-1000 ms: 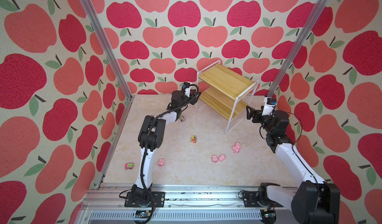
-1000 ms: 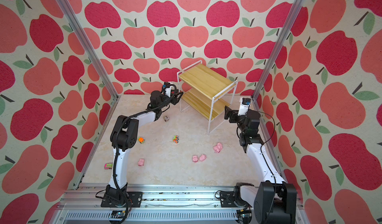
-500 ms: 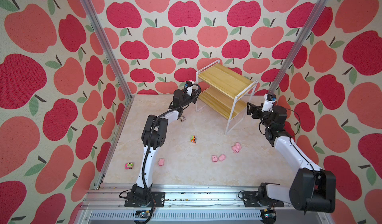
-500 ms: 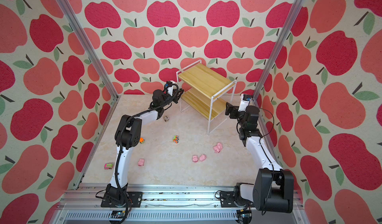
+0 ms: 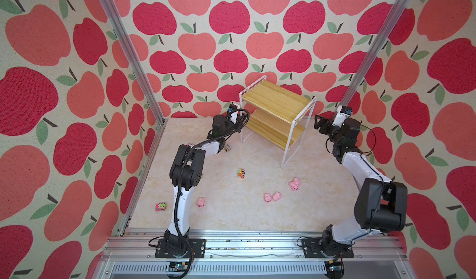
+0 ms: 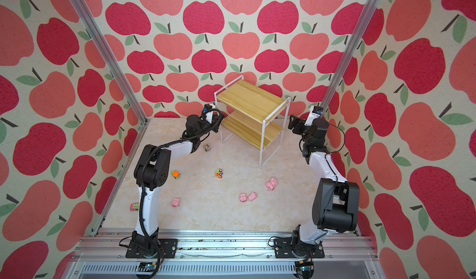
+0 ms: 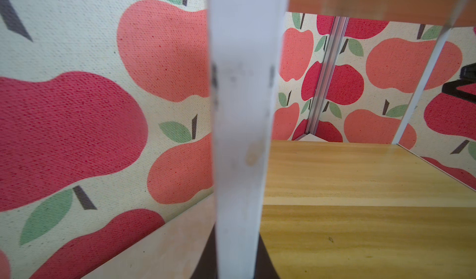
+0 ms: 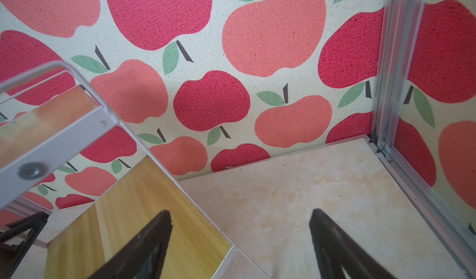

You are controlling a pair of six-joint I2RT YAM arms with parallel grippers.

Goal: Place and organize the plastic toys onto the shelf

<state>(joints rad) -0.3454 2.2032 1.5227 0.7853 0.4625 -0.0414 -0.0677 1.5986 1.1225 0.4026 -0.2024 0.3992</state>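
The shelf (image 5: 277, 102) (image 6: 249, 100) stands at the back, both wood boards bare. My left gripper (image 5: 240, 115) (image 6: 216, 115) (image 7: 237, 264) is shut on the shelf's white front-left leg (image 7: 242, 136), beside the lower board (image 7: 360, 187). My right gripper (image 5: 318, 121) (image 6: 292, 123) (image 8: 240, 213) hangs open and empty at the shelf's right end, clear of the lower board (image 8: 144, 213). On the floor lie pink pigs (image 5: 201, 202) (image 5: 268, 197) (image 5: 294, 183) and toy trucks: a green-orange one (image 5: 241, 173), a pink-green one (image 5: 160, 206), an orange one (image 6: 176, 174) and a pale one (image 5: 227, 147).
Apple-print walls close in the floor on three sides, with aluminium posts (image 5: 128, 53) (image 5: 371, 45) in the back corners. The shelf stands at an angle close to the back wall. The metal base rail (image 5: 244, 241) runs along the front edge.
My left gripper has shut on the shelf's leg. The right gripper has moved farther back beside the shelf's right end, its jaws a little narrower.
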